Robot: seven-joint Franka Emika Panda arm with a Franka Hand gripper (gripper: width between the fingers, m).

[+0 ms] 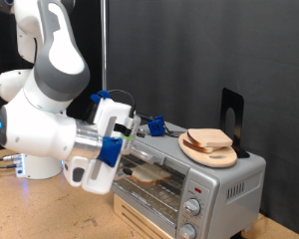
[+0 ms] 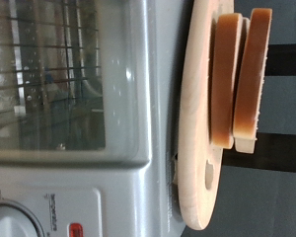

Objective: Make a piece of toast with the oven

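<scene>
we are hovering the gripper [image 1: 140,127] by the oven [image 1: 194,184]; its fingers are standing wide open. the piece of toast [image 2: 249,79] is looking light and soft, so we are judging its crust edges the best hold.

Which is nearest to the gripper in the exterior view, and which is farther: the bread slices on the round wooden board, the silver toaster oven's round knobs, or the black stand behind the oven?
1. Bread slices on the round wooden board, on top of the silver toaster oven, to the right of the gripper.
2. Round knobs, lower right on the oven's front.
3. Black stand, farthest right, behind the board.
</scene>
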